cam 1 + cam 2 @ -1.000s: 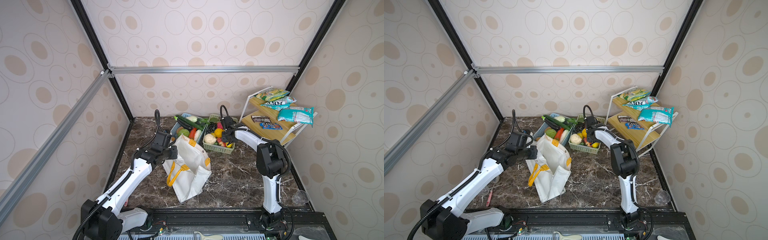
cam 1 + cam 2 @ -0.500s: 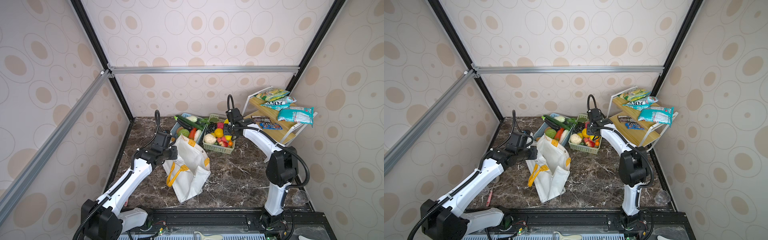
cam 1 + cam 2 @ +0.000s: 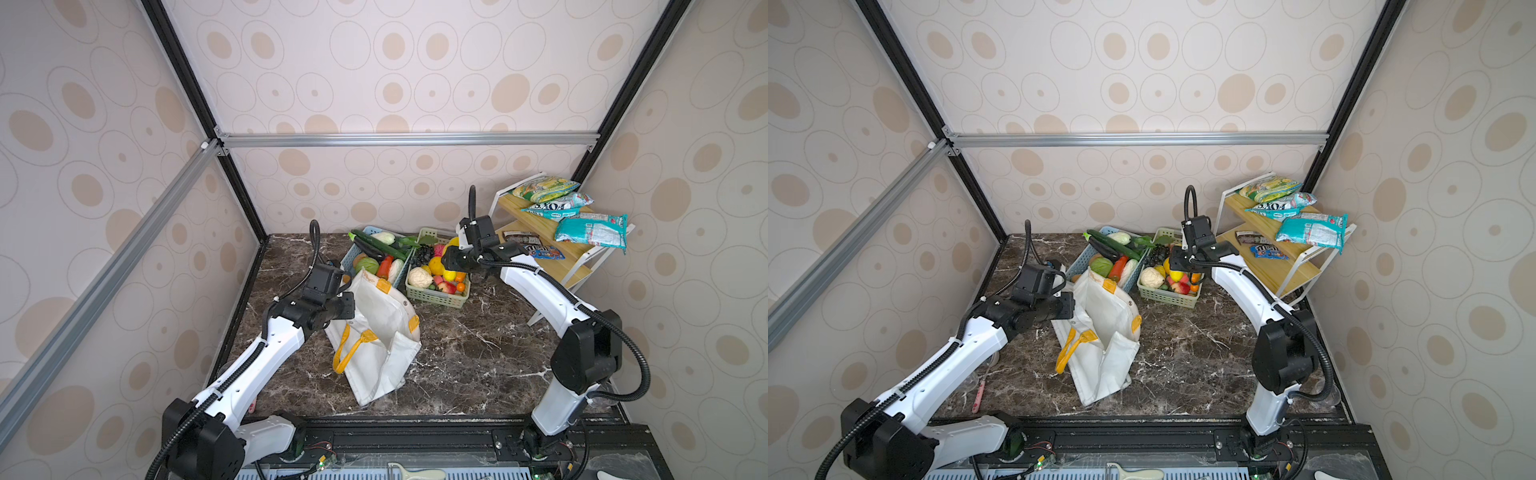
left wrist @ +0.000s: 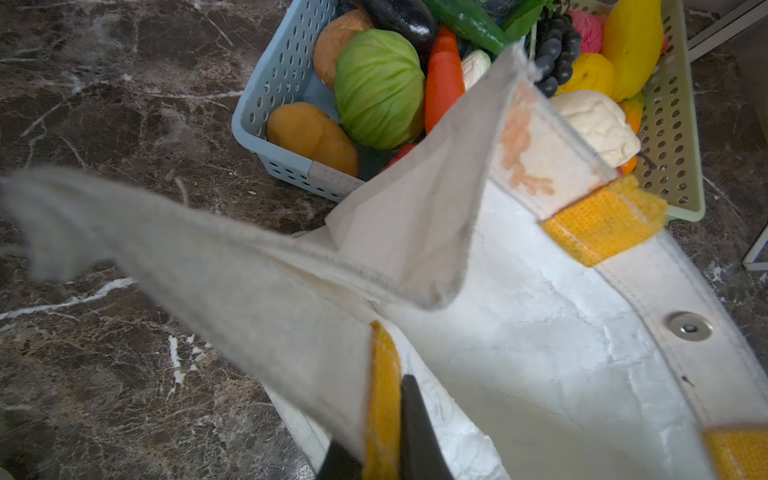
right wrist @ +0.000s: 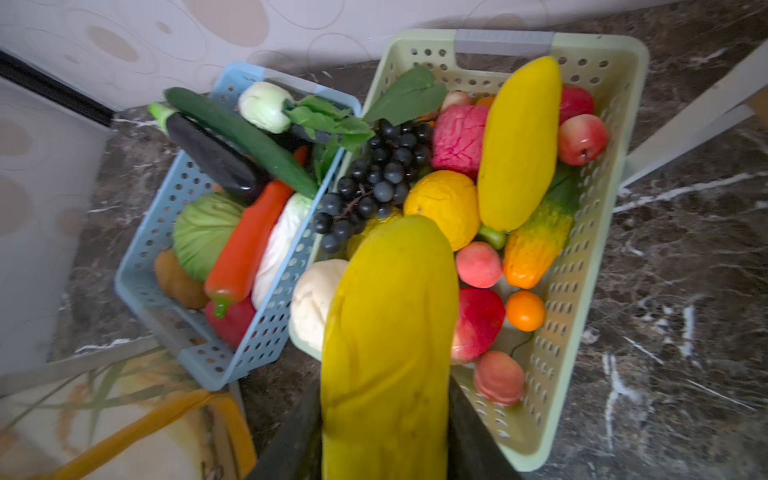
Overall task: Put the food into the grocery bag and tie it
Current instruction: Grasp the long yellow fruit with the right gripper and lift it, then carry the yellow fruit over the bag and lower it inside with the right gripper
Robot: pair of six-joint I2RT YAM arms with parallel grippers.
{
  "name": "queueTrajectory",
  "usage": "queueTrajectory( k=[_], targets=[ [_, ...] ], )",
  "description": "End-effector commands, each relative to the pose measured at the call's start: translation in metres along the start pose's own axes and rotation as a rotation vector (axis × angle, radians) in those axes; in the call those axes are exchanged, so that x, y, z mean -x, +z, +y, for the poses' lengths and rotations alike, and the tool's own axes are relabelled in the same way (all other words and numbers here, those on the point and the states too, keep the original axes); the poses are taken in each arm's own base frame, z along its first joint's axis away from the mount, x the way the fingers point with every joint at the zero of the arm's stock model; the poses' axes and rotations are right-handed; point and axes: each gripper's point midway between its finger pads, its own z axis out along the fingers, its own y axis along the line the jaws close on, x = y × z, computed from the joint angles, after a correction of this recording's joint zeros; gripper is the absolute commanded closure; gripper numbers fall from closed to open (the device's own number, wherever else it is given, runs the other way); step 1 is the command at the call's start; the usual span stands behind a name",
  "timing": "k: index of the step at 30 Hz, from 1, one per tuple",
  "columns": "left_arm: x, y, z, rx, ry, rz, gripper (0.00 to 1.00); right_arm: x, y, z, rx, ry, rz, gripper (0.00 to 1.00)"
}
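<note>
On the worktop the grocery bag slumps just beside the green basket. Our left hand pinches the bag's rim at a yellow strap, holding the mouth open, we judge, to receive. Over the food piled in that basket, our right hand clamps a long yellow fruit, clear for carrying over.

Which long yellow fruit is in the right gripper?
The yellow fruit overlapping the white fruit, between the jaws; the other yellow fruit lies in the green basket by the pink fruit.
</note>
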Motion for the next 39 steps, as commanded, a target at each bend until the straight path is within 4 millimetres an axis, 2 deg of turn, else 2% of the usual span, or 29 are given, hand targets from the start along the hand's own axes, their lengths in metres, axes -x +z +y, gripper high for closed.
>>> queueTrajectory(
  k=[1,13,22,30,39],
  targets=[
    [0.015,-0.012,-0.002,-0.009,0.003,-0.058,0.94,0.001,-0.018,0.036,0.184,0.026,-0.012,0.57],
    [0.017,-0.012,-0.004,-0.019,-0.006,-0.067,0.94,-0.021,-0.055,0.100,0.405,-0.039,-0.003,0.57],
    [0.018,-0.012,-0.006,-0.031,-0.005,-0.069,0.94,-0.051,-0.065,0.146,0.510,-0.132,0.035,0.56],
    [0.020,-0.011,-0.008,-0.043,-0.008,-0.074,0.94,-0.089,-0.061,0.183,0.568,-0.222,0.114,0.55],
    [0.020,-0.012,-0.009,-0.051,-0.015,-0.076,0.94,-0.131,-0.038,0.204,0.589,-0.273,0.217,0.55]
  ],
)
